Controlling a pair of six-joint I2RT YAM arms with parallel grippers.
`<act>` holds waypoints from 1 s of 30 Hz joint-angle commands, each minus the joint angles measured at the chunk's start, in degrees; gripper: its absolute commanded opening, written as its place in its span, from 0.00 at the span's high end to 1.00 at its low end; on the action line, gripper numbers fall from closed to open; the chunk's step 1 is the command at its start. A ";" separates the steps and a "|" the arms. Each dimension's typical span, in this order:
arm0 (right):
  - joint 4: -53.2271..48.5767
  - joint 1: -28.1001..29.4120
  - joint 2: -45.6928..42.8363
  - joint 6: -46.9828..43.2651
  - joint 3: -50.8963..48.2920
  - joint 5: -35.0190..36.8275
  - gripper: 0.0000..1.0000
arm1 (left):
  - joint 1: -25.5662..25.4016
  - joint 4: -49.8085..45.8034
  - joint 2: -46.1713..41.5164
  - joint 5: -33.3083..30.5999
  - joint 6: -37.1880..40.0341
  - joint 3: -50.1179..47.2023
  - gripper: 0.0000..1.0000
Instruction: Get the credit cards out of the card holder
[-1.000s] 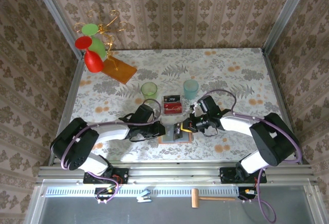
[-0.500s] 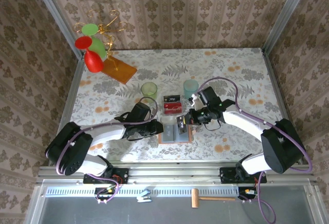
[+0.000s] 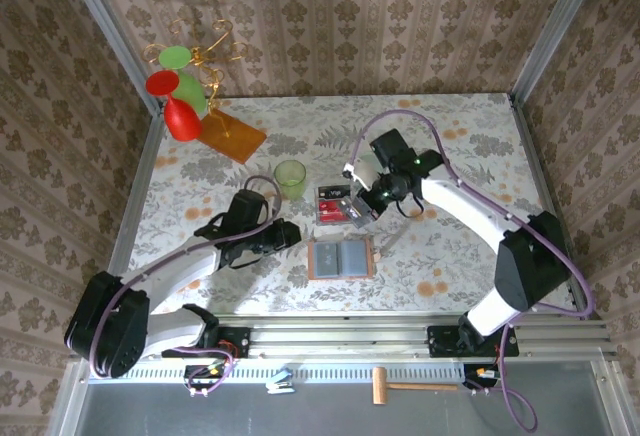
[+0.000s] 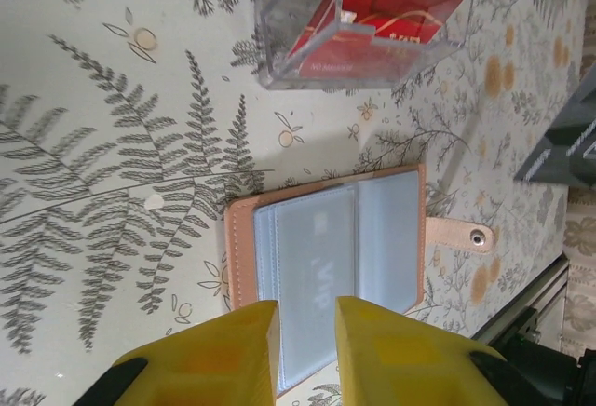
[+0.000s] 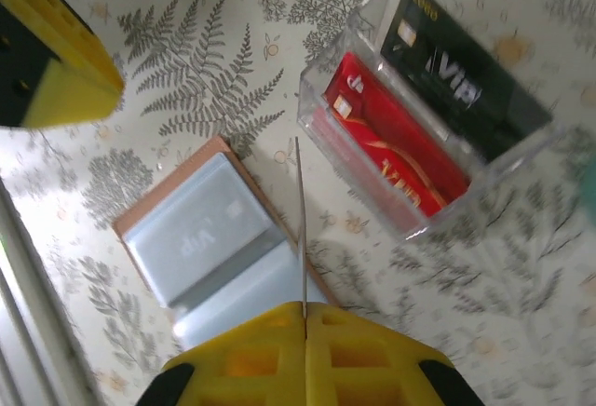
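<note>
Right gripper [image 5: 304, 318] pinches what looks like a thin card [image 5: 300, 220], seen edge-on, its long side pointing straight ahead. Just beside it sits the clear box [image 5: 346, 178] with a red card [image 5: 391, 159] and a black card [image 5: 456, 75] — closest to this arm. The card holder [image 4: 335, 266] lies open on the table [image 4: 112, 145], under the slightly spread left gripper [image 4: 307, 331].

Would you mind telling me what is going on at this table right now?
The right gripper pinches a thin credit card edge-on beside the clear box, where a red card and a black card already stand. The card holder lies open on the table, one pale card showing in its sleeve. The left gripper hovers open by the holder's edge.
</note>
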 commanded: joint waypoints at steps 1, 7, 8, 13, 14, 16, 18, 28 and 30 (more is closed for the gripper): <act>-9.45 -0.23 4.43 -16.19 7.60 2.30 1.00 | 1.63 -3.94 -2.75 0.94 2.33 -0.17 0.77; -19.35 -0.19 13.49 -27.32 21.50 4.83 1.00 | 3.96 -5.68 -6.13 0.87 2.31 -1.14 0.76; -20.84 -0.19 14.97 -28.50 23.54 5.30 1.00 | 4.22 -5.82 -6.36 0.84 2.26 -1.25 0.76; -28.58 -0.19 23.35 -33.56 35.20 7.09 1.00 | 4.85 -6.13 -6.56 0.73 1.89 -1.49 0.76; -29.34 -0.19 24.59 -34.12 37.02 7.23 1.00 | 4.95 -6.07 -6.57 0.66 1.79 -1.55 0.76; -31.29 -0.19 27.41 -35.43 41.02 7.44 1.00 | 5.14 -6.04 -6.50 0.59 1.52 -1.64 0.76; -32.85 -0.19 29.89 -36.20 44.75 7.59 1.00 | 5.33 -6.10 -6.46 0.57 1.50 -1.67 0.76; -40.70 0.08 41.51 -38.84 62.56 5.51 1.00 | 7.31 -6.91 -6.15 0.65 1.28 -1.55 0.76; -41.97 0.23 43.45 -39.32 65.39 5.13 1.00 | 7.59 -6.93 -6.33 0.57 1.12 -1.58 0.76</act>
